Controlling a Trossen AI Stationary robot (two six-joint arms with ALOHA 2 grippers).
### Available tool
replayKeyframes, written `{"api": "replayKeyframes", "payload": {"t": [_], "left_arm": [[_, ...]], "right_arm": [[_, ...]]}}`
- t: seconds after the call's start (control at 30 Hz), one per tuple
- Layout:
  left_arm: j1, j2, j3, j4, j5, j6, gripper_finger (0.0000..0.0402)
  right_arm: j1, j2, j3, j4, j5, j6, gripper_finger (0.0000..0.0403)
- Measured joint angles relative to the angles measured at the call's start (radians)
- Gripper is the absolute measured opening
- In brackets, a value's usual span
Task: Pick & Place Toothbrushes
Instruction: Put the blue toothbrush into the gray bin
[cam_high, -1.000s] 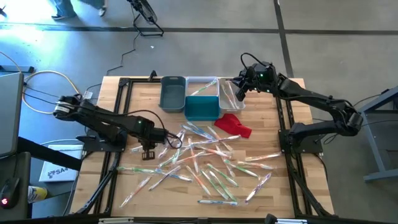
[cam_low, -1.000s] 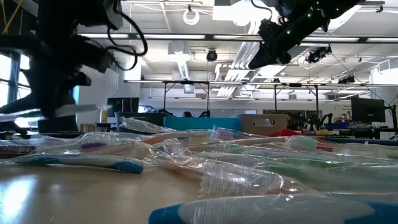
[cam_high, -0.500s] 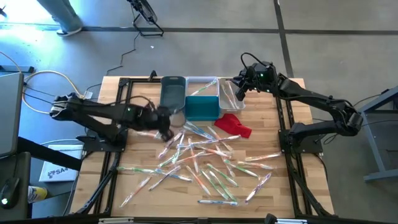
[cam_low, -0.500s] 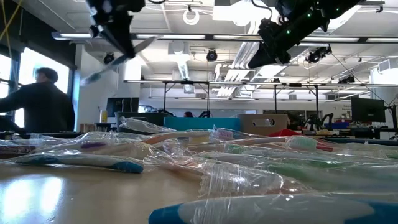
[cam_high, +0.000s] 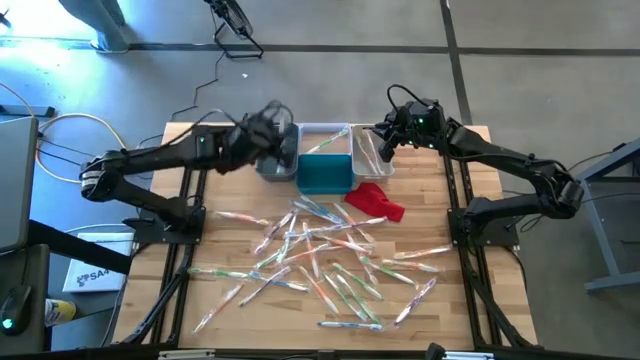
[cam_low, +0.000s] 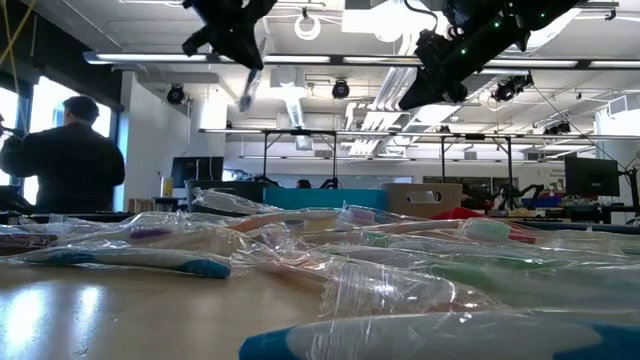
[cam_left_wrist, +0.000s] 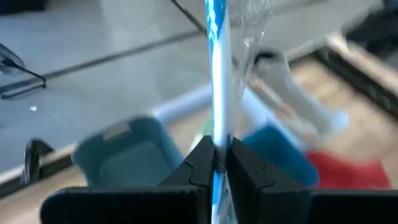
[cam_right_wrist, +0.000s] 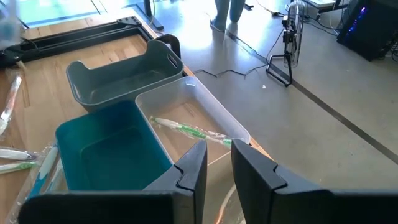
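Risk: blue-handled toothbrush (cam_left_wrist: 216, 74), pinched low by left pincer (cam_left_wrist: 215, 163), may swing wide of grey bin (cam_high: 277, 152); right pincer (cam_right_wrist: 216, 163) waits, slightly parted, empty.

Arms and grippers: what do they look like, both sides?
Both arms are black, slim and jointed, with loose black cables looping at elbows and wrists. The left gripper has two dark, blocky, matte fingers with angular faces. The right gripper has the same flat-sided fingers; green indicator lights glow near its wrist. No markings are legible.

Glossy clear-plastic-wrapped toothbrushes (cam_high: 330, 250), pale wood-plank table (cam_high: 440, 310), smooth plastic bins (cam_high: 322, 172)
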Motion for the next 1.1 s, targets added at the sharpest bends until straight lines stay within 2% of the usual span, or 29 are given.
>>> {"api": "replayKeyframes", "payload": {"t": [0.13, 0.4, 0.63, 1.1], "left_arm": [[0.097, 0.001, 0.000, 0.079, 0.000, 0.037, 0.0024], [0.233, 0.016, 0.000, 0.097, 0.025, 0.043, 0.0024], [0.336, 0.066, 0.000, 0.131, 0.175, 0.086, 0.0024], [0.485, 0.226, 0.000, 0.114, 0.397, 0.124, 0.0024]], "right_arm": [[0.000, 0.000, 0.000, 0.000, 0.000, 0.000, 0.0067], [0.000, 0.000, 0.000, 0.002, 0.000, 0.002, 0.0067], [0.000, 0.000, 0.000, 0.009, 0.004, 0.007, 0.0067], [0.000, 0.000, 0.000, 0.033, 0.030, 0.091, 0.0067]]}}
